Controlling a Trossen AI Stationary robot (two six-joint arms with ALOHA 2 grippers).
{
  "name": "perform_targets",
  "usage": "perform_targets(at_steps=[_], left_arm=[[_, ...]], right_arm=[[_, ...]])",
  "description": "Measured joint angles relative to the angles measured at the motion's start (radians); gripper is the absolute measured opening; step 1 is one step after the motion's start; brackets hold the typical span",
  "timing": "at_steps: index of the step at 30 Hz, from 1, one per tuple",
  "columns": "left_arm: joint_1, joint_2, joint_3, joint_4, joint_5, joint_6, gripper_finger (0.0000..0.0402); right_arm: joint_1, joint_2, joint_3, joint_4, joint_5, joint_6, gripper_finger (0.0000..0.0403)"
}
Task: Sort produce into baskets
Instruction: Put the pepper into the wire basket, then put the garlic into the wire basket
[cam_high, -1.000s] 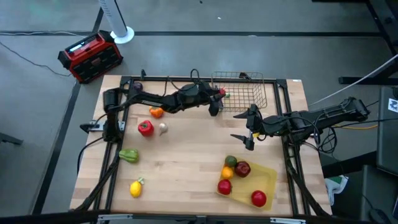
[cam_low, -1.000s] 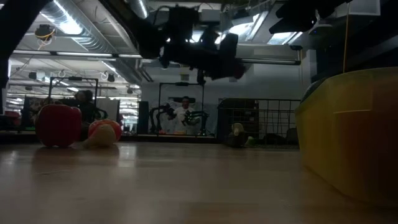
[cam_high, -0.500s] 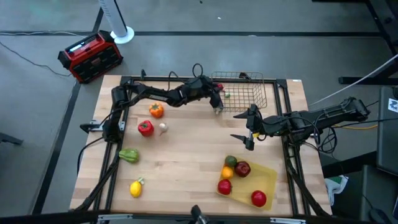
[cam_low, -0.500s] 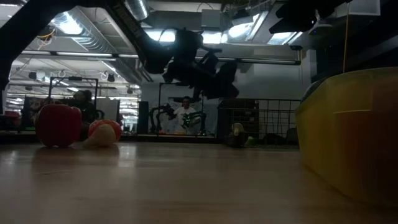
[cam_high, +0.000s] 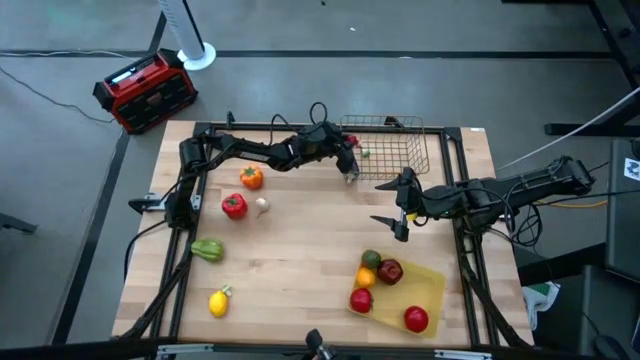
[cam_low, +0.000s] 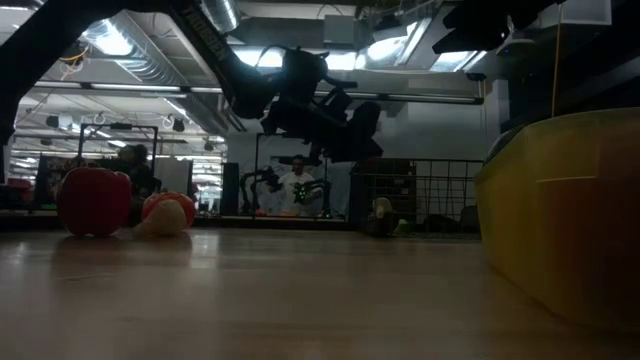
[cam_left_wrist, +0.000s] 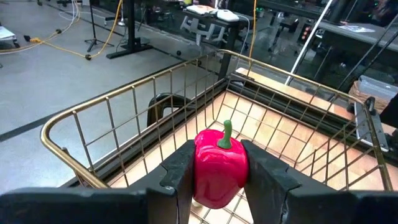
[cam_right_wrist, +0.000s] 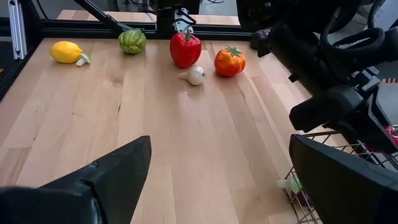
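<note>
My left gripper (cam_high: 351, 160) is shut on a red pepper (cam_left_wrist: 219, 167) with a green stem, just above the near-left rim of the wire-mesh basket (cam_high: 390, 145) at the table's far side. My right gripper (cam_high: 386, 203) stands open over bare wood to the right of centre, holding nothing. An orange pepper (cam_high: 251, 178), a red pepper (cam_high: 233, 206), a white garlic bulb, a green pepper (cam_high: 207, 249) and a lemon (cam_high: 218, 301) lie on the table's left half. The yellow tray (cam_high: 428, 290) at the near right holds several fruits. My left gripper pinches the red pepper by its two sides (cam_left_wrist: 200, 168) between its two fingers (cam_left_wrist: 177, 177). The fingers come from the table's left, almost level and slanting slightly down. The pepper sits upright, stem up, lifted clear above the basket's wire floor (cam_left_wrist: 273, 140).
A red-and-black box (cam_high: 145, 90) stands on the floor beyond the table's far left corner. Black frame rails (cam_high: 180, 270) run along the table's left and right sides. A small pale-green thing (cam_right_wrist: 288, 183) lies in the basket's corner. Bare wood stretches across the table's middle (cam_high: 300, 250).
My left gripper has carried the red pepper down and toward the basket's rim, tipping a little more downward, and has kept still for the last half second. It has stayed shut on the pepper.
</note>
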Motion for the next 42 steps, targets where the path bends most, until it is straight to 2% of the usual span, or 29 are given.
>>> perform_targets(at_steps=[9, 14, 19, 28, 33, 38, 42], left_arm=[[0.006, 0.0, 0.0, -0.001, 0.0, -0.005, 0.0114], [0.019, 0.0, 0.0, 0.011, 0.0, -0.061, 0.0114], [0.016, 0.0, 0.0, -0.021, -0.001, -0.003, 0.012], [0.018, -0.003, 0.0, -0.014, -0.001, -0.005, 0.0222], [0.018, -0.031, 0.0, -0.039, -0.001, 0.007, 0.0252], [0.018, -0.135, 0.0, -0.172, 0.002, 0.046, 0.0257], [0.017, -0.279, 0.0, -0.423, 0.036, 0.074, 0.0257]], right_arm=[[0.0, 0.0, 0.0, 0.0, -0.003, 0.0, 0.0376], [0.0, 0.0, 0.0, 0.001, -0.009, 0.0, 0.0376], [0.0, 0.0, 0.0, 0.005, -0.009, 0.0, 0.0376], [0.0, 0.0, 0.0, 0.005, -0.009, 0.0, 0.0376], [0.0, 0.0, 0.0, 0.005, -0.009, 0.0, 0.0376], [0.0, 0.0, 0.0, 0.003, -0.009, 0.0, 0.0376], [0.0, 0.0, 0.0, 0.003, -0.009, 0.0, 0.0376]])
